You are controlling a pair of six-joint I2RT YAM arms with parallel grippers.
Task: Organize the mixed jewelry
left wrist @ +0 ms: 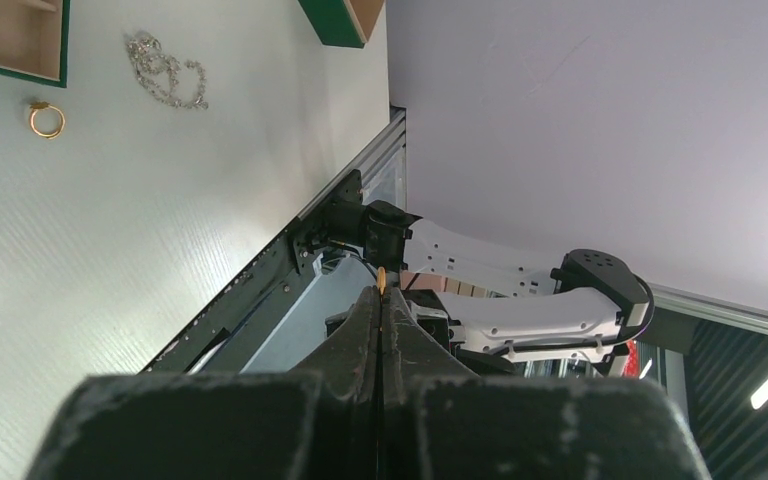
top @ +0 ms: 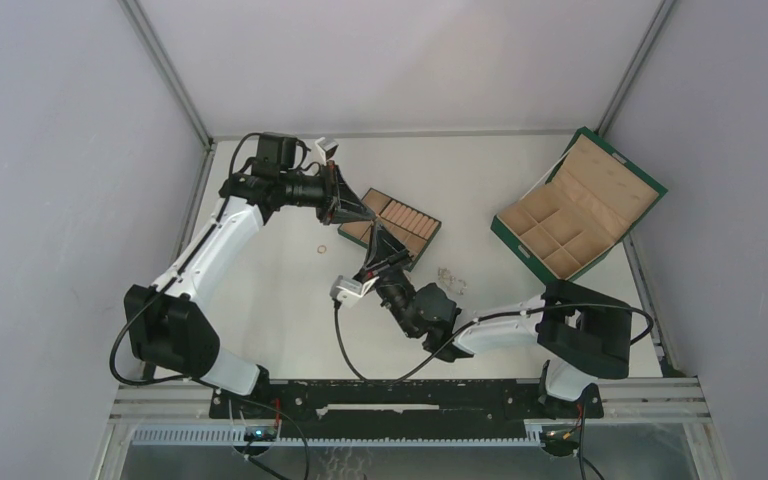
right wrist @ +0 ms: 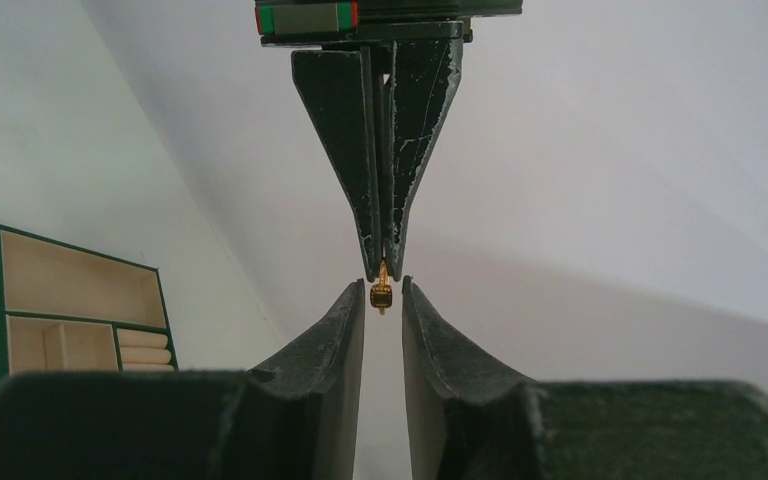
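Item: held ring (right wrist: 381, 294), small, gold-coloured, with a square setting.
Location: in the air above the table (top: 280, 280), near the tray (top: 415, 215), pinched at the very tip of the left gripper (right wrist: 382, 262).
Left gripper state: clenched on the held ring; only a sliver of gold shows past its tip in its own wrist view.
Right gripper (right wrist: 383, 310) state: released, one finger either side of the held ring with a slim gap on each side; no contact can be seen.
Key relation: the held ring sits between the right gripper's fingertips, and the two grippers meet tip to tip.
Long axis: in line with the left gripper's fingers.
Pointing: setting end towards the right gripper's palm, band end inside the left pinch.
Facing: edge-on in the right wrist view, so the right fingers (right wrist: 345, 320) would likely close on its flat faces.
Nearer arm: both are at the piece; the right one looks set to receive it.
Other stock: loose ring (top: 322, 243) and chain (top: 449, 275) flat on the table, well apart.
Destination candidates: the tray or the box (top: 600, 185); which compartment is not determinable.
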